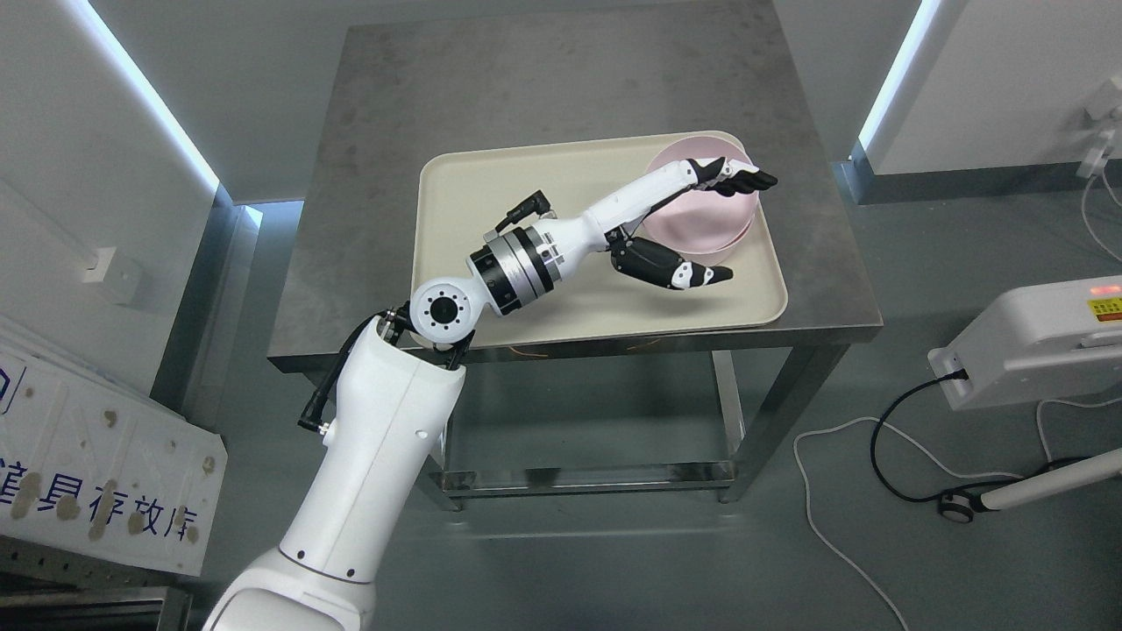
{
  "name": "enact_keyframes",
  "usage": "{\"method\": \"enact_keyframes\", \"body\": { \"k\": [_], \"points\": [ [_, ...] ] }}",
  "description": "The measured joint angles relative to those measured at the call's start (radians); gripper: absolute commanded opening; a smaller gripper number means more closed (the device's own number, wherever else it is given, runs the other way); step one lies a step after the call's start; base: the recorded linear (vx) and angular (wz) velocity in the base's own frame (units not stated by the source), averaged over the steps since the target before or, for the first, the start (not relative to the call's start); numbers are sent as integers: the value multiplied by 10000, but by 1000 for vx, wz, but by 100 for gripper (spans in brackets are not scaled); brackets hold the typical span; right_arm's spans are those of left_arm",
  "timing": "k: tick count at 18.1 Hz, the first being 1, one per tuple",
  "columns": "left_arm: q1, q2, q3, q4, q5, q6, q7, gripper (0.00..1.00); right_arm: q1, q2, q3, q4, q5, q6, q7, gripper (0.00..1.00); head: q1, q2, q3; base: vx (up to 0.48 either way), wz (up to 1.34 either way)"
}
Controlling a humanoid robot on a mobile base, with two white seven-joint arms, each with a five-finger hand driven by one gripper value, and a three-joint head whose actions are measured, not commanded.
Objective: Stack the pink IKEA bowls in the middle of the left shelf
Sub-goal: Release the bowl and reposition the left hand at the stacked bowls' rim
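The left hand [701, 219] is spread wide around the shallow pink plastic bowl [701, 215] — nothing gripped yet; a loose pinch risks it sliding across the beige tray [491, 202].

A grey metal counter [561, 79] is standing on the grey floor [614, 570], its surface mottled. A cream tray [456, 202] is lying directly on it, sitting toward the counter's near right part.
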State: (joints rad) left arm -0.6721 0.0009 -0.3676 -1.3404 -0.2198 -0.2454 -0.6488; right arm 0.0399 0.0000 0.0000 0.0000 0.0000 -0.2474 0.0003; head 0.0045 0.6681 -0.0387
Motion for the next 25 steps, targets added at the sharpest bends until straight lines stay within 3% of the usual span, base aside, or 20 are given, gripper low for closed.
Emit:
{"method": "enact_keyframes", "body": {
  "k": [9,15,20,25],
  "points": [
    [245,-5,231,-947,-2955,1672,707,66,0,0,0,0,0,0,0,100,0,0,0,0,0],
    [-92,-7,-490,-1110,-4049,1770,731,61,0,0,0,0,0,0,0,100,0,0,0,0,0],
    [-350,-8,-1142,-1061,-4536,1786,703,49,-1,0,0,0,0,0,0,100,0,0,0,0,4],
    [-460,-9,-1307,-801,-4780,1591,686,46,0,0,0,0,0,-1,2,100,0,0,0,0,4]
  ]
}}
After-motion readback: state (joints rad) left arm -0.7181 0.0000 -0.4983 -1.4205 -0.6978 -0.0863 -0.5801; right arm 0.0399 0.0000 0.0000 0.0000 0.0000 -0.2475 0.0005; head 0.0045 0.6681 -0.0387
